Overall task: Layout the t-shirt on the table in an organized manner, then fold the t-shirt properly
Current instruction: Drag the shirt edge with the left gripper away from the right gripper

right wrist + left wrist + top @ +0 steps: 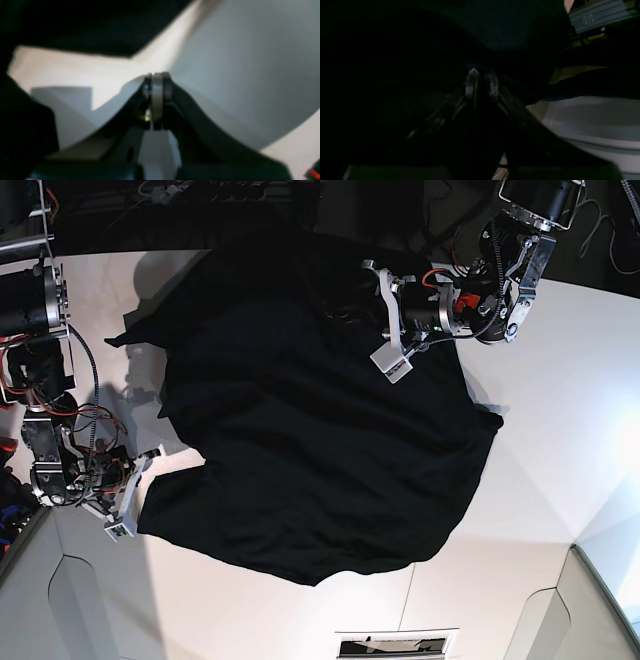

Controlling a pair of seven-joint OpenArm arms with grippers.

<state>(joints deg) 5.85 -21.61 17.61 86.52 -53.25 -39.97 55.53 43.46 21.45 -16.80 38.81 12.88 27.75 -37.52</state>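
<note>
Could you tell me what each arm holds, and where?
The left gripper pinches the t-shirt near its far edge; the right gripper is shut on nothing.

dark backdrop (250,205), tangled cables (170,190) behind

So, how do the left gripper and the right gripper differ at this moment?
The left gripper is over the black t-shirt, near its far edge; the right gripper is at the shirt's near corner, over the white table. The left gripper pinches dark cloth between its fingertips; the right gripper is shut, with nothing visible between its fingertips. Both have their fingers close together.
</note>
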